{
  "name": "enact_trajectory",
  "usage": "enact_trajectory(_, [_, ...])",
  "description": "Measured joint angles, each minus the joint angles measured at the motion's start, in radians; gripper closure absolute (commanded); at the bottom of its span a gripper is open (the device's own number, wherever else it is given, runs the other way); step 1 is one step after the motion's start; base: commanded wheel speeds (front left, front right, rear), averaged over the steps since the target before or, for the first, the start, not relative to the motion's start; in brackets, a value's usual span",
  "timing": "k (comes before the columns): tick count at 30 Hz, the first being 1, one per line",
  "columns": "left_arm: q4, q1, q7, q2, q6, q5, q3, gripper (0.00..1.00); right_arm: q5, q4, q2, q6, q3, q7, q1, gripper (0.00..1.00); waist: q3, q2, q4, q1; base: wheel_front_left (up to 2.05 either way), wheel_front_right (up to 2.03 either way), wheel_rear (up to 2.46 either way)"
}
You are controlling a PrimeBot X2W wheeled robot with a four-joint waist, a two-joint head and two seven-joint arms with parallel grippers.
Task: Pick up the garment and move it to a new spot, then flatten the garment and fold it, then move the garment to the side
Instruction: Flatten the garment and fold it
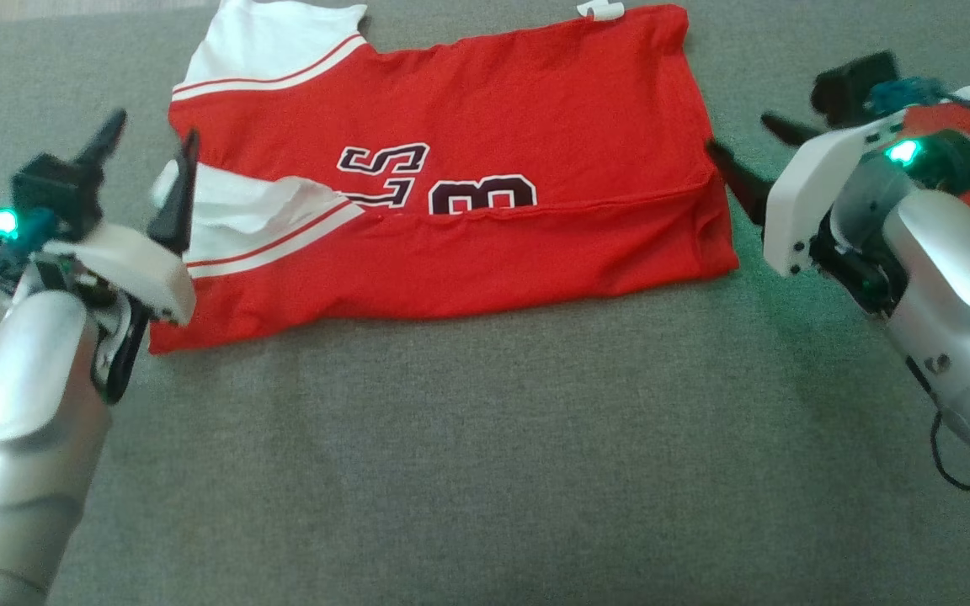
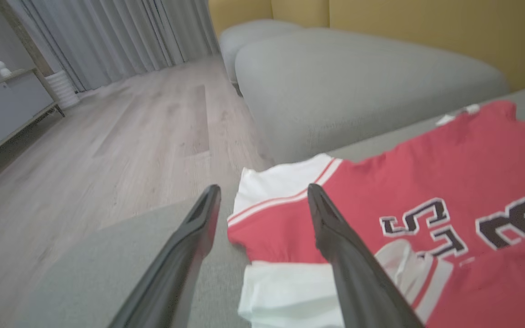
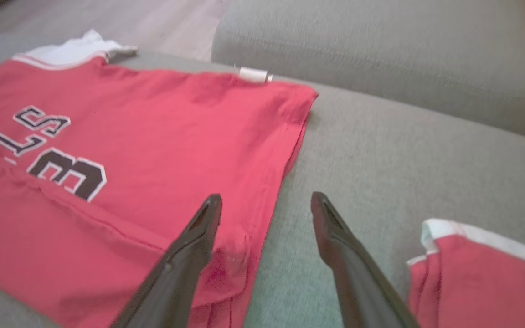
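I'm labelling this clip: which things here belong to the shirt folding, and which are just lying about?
Belongs to the job:
red shirt, near edge folded over, on the grey seat
left gripper, fingers open
right gripper, fingers open

Just lying about:
second red garment at the right
grey cushion behind
cabinet
curtains

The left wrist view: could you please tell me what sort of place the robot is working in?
Most likely a home living room: a grey upholstered sofa, a wood-plank floor and long grey curtains, with a yellow backrest behind.
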Motion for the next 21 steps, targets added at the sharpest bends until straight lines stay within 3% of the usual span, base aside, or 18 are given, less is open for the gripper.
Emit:
enact_trajectory(5, [0.018,-0.031,-0.154,-0.058,0.054,-0.055,0.084,0.0,-0.035,0.063,0.049,0.0,-0.068,-0.211,-0.012,0.0,-0.021,0.0,0.005,-0.0001,0.0,0.0,0.0])
enact_trajectory(10, [-0.071,0.002,-0.195,-0.099,0.1,-0.095,0.194,0.0,-0.086,0.109,0.092,0.0,-0.166,-0.449,-0.003,0.0,-0.065,0.0,0.01,-0.0002,0.0,0.0,0.0])
enact_trajectory(15, [-0.309,0.18,-0.202,-0.162,0.142,-0.053,0.323,0.0,-0.16,0.091,0.154,0.0,-0.357,-0.501,0.098,0.0,-0.115,0.0,0.012,-0.0003,0.0,0.0,0.0])
enact_trajectory(21, [-0.428,0.463,-0.202,-0.253,0.154,0.061,0.372,0.0,-0.418,-0.164,0.258,0.0,-0.648,-0.503,0.364,0.0,-0.167,0.0,0.004,-0.0004,0.0,0.0,0.0])
